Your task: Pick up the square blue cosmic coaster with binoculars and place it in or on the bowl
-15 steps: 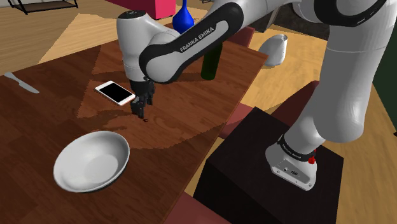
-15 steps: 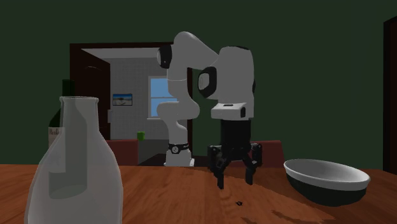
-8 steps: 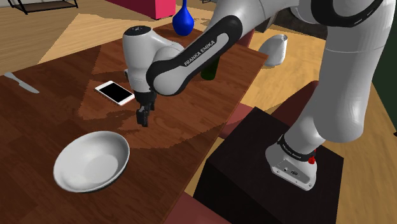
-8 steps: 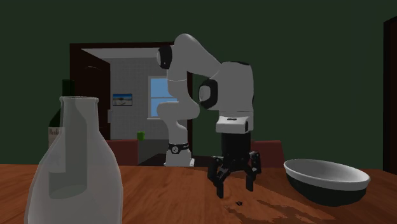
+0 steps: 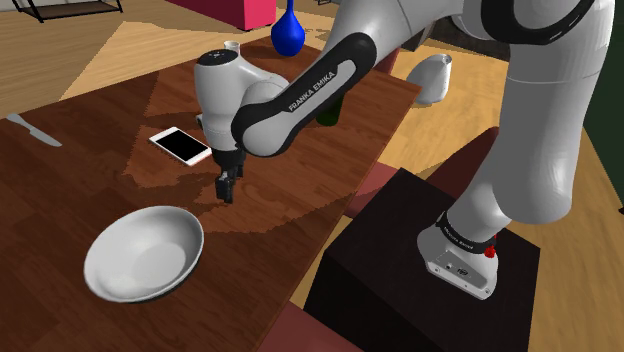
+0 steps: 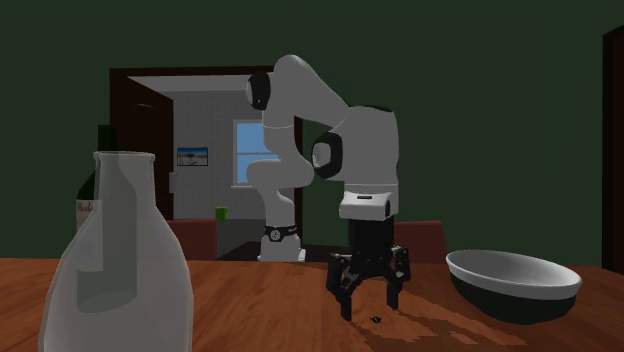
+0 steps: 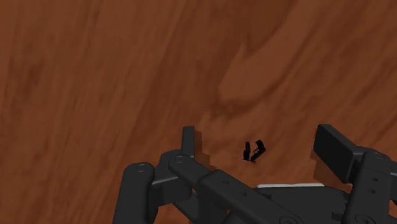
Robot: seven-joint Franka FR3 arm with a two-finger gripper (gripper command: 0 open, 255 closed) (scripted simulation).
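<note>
A tiny black object (image 7: 254,151), shaped like a small pair of binoculars, lies on the dark wooden table (image 5: 80,190); no blue colour shows on it. My gripper (image 7: 261,145) hangs open just above it, one finger on each side, neither touching it. In the second exterior view the object (image 6: 375,319) sits on the table right below the open gripper (image 6: 370,306). The white bowl (image 5: 120,240) stands empty near the table's front edge, toward the shoulder view's lower left of the gripper (image 5: 227,192). The bowl (image 6: 512,284) is on the second exterior view's right.
A phone (image 5: 181,145) lies just beyond the gripper and a knife (image 5: 32,130) at the table's far left. A dark bottle (image 5: 333,98) and blue vase (image 5: 288,30) stand behind the arm. A clear glass carafe (image 6: 118,270) looms close in the second exterior view.
The gripper has come down closer to the table over the small black object, and its fingers are still open about as wide as before. The bowl and phone have not moved.
</note>
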